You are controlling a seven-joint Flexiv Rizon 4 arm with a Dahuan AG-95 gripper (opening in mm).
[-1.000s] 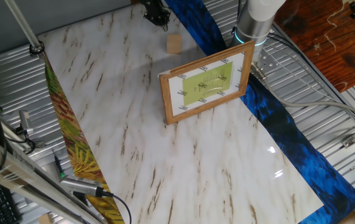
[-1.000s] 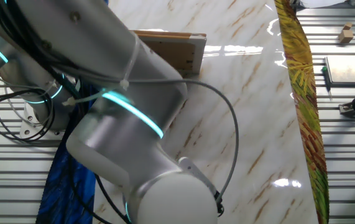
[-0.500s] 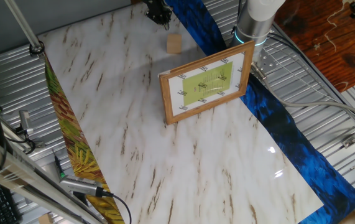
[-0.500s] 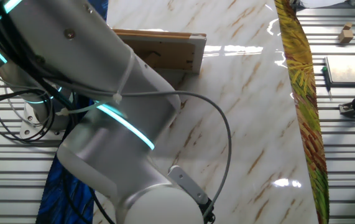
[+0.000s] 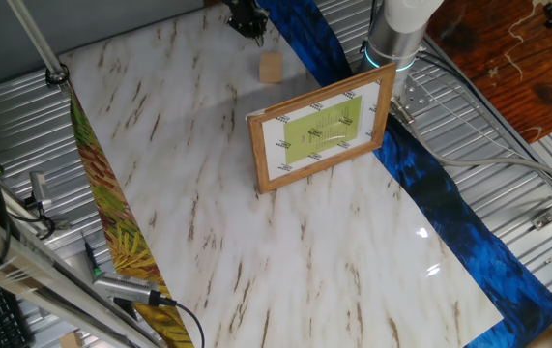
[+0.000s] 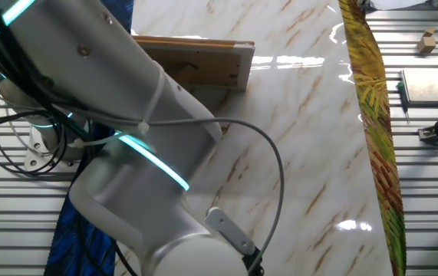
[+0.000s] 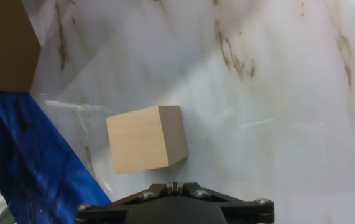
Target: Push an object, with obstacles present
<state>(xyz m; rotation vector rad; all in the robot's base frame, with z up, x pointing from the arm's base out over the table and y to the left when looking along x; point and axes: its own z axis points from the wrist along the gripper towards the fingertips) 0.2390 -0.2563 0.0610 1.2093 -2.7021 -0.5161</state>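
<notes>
A small light wooden cube [image 5: 272, 67] sits on the marble tabletop [image 5: 198, 164] near its far edge. My black gripper [image 5: 245, 17] hangs just behind it, apart from it. In the hand view the cube [image 7: 145, 138] lies right ahead of my gripper [image 7: 175, 186], whose fingers are closed together with nothing between them. A narrow gap of table separates them. In the other fixed view my arm [image 6: 126, 146] hides the cube.
A wooden picture frame [image 5: 322, 130] stands upright on the table beyond the cube; its corner [image 7: 6, 43] shows in the hand view and its back [image 6: 203, 65] in the other fixed view. A blue cloth strip [image 5: 430, 193] and a leaf-pattern strip [image 5: 111, 213] border the table.
My gripper has crept slightly toward the table's far edge and the arm has shifted a little. The cube and the frame have not moved.
</notes>
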